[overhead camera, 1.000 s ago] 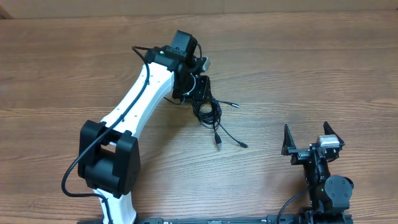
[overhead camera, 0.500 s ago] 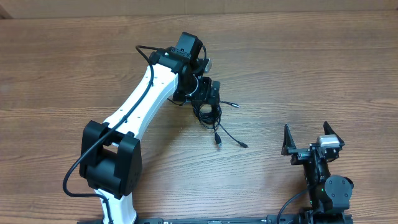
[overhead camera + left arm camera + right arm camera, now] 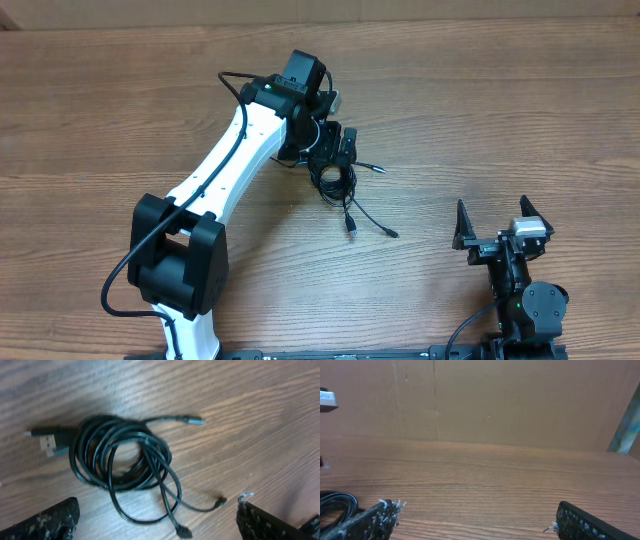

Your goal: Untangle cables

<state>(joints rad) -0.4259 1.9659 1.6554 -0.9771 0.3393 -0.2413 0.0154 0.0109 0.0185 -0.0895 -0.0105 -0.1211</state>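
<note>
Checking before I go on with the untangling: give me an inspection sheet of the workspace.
Surface: wooden table.
Job's things: thin black cords coiled in one bundle on the table, plug ends sticking out.
Clutter: nothing seen.
Grippers: left gripper open over the cords, holding nothing; right gripper open, apart from them.
Cables: thick black lead runs along the left arm.
Surroundings: brown board behind the table.
</note>
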